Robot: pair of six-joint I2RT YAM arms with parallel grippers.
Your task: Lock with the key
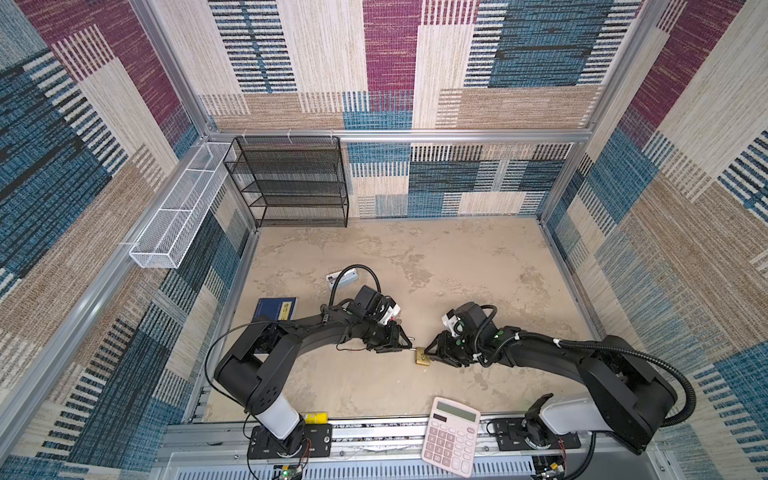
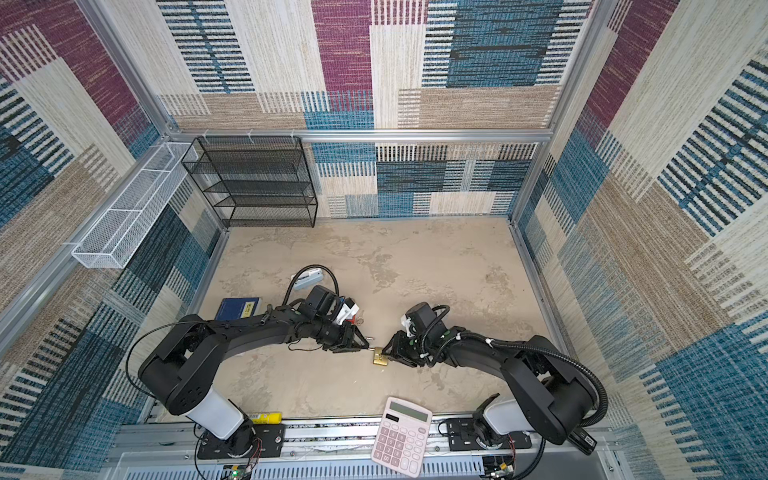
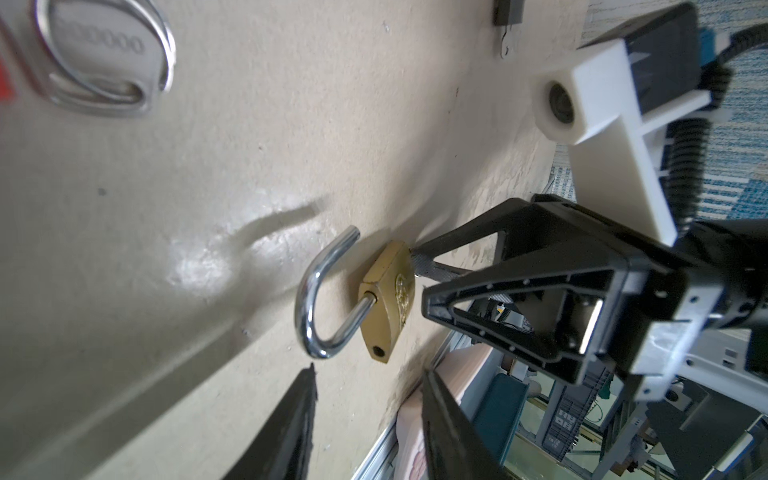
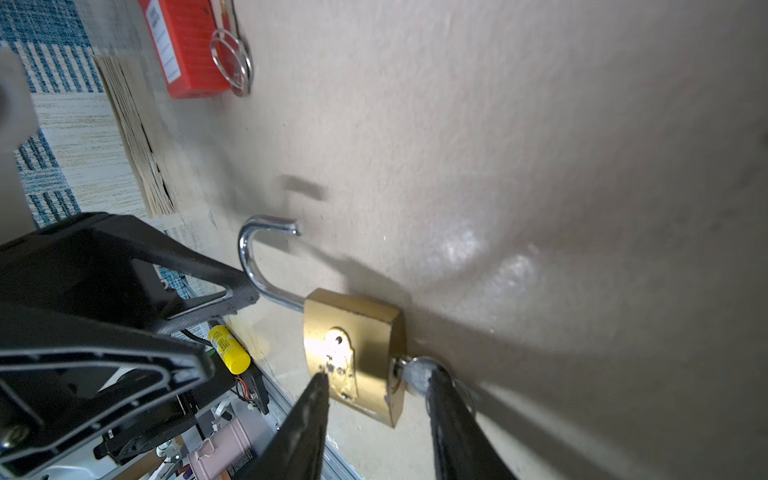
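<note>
We see the brass padlock (image 4: 353,332) on the beige surface (image 4: 540,166), right between the two claws, which meet almost tip to tip over it. Its steel shackle (image 4: 249,257) stands open on the side facing the left claw (image 3: 369,370), with the free end clear of the body. That claw is partly spread with nothing between its fingers. In the right wrist view one fingertip (image 4: 245,297) touches the shackle's straight leg. The key (image 4: 417,372) sits in the padlock's end nearest the right claw (image 4: 379,376). That claw is narrow, one finger across the padlock's face and the other over the key's head, and we cannot tell whether it pinches either. A second key (image 3: 104,54) on a ring lies off to one side of the left claw, beside a red box (image 4: 187,45).
</note>
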